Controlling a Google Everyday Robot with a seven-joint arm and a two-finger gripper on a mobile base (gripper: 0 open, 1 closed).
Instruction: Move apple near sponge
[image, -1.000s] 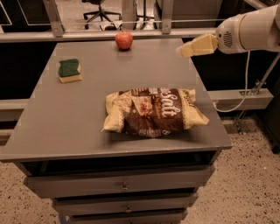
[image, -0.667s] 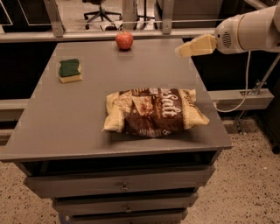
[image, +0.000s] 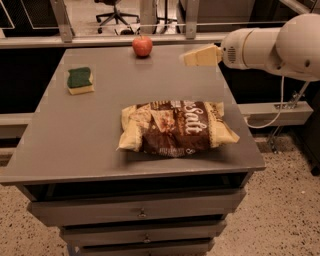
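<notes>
Clearly "Salt" reads on the chip bag (image: 175, 129), while the hand (image: 185, 57), at the counter's (image: 75, 145) two o'clock, touches nothing, its spread untellable.

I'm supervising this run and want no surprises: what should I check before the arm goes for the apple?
1. The apple is visible and unobstructed: ok, at the far edge of the table.
2. The gripper position: ok, hovering right of the apple, apart from it.
3. The apple is held: not ok, untouched.
4. Bare table beside the sponge: ok.
5. The chip bag is off the apple-to-sponge path: ok, it lies nearer the front.
6. The apple's margin from the far edge: cannot tell.
</notes>
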